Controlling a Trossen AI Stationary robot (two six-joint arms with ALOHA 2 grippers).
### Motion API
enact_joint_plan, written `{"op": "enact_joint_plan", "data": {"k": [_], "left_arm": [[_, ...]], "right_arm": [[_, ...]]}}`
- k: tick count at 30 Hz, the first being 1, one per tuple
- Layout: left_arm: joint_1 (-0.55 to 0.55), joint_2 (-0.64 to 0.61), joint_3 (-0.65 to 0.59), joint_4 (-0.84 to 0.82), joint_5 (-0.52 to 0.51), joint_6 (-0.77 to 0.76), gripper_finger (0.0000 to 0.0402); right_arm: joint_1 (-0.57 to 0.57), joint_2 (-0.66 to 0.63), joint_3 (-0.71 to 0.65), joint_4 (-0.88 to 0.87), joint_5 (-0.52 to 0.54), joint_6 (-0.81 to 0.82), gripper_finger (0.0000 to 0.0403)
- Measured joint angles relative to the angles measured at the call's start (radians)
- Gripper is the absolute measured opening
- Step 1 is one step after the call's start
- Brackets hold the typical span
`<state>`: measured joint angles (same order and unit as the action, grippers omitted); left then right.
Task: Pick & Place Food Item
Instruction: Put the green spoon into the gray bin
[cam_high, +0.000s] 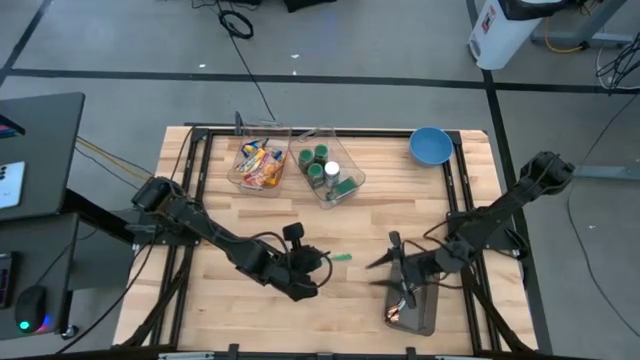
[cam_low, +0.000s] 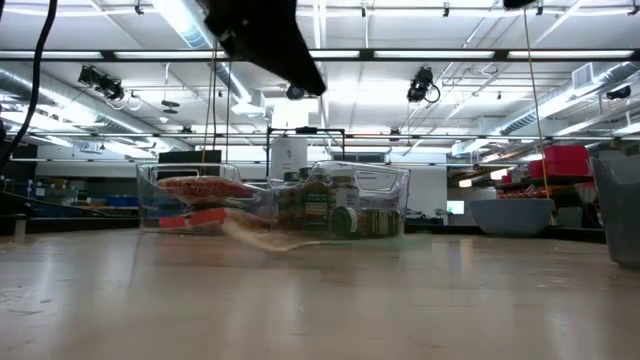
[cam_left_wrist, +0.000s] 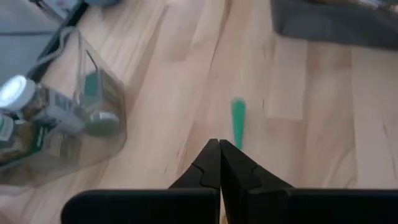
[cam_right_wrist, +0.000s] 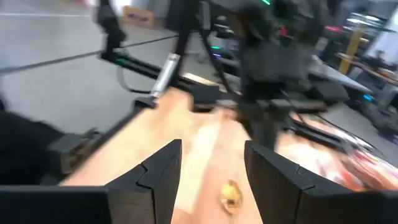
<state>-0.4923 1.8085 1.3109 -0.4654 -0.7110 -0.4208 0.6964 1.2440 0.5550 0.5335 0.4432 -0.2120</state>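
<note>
A utensil with a green handle lies flat on the wooden table, just ahead of my left gripper; in the high view the green item is at centre front. My left gripper hangs above the table, shut with nothing between its fingers. My right gripper stands open to the item's right, over the dark tray's far end. A small golden piece lies on the wood ahead of its fingers.
Two clear bins stand at the far centre, one with snack packets, one with green-lidded jars. A blue bowl sits at the far right. The dark tray near the front right holds a small item.
</note>
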Motion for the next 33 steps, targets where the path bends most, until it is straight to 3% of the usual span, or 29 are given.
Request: {"op": "enact_joint_plan", "data": {"k": [5, 11, 20, 25, 33], "left_arm": [[0.003, -0.011, 0.000, 0.019, 0.017, 0.024, 0.0000], [0.051, 0.015, 0.000, -0.105, 0.272, -0.096, 0.0014], [0.092, 0.159, -0.005, -0.084, 0.433, -0.136, 0.0147], [0.101, 0.169, -0.005, -0.070, 0.519, -0.118, 0.0210], [0.102, 0.204, -0.003, -0.061, 0.564, -0.101, 0.0225]], "right_arm": [[-0.080, 0.000, -0.096, 0.139, 0.025, 0.046, 0.0186], [-0.165, 0.000, -0.205, 0.205, 0.023, 0.147, 0.0196], [-0.197, 0.000, -0.249, 0.206, 0.019, 0.206, 0.0293], [-0.197, 0.000, -0.250, 0.204, 0.010, 0.208, 0.0316], [-0.197, 0.000, -0.250, 0.204, 0.010, 0.201, 0.0314]]}}
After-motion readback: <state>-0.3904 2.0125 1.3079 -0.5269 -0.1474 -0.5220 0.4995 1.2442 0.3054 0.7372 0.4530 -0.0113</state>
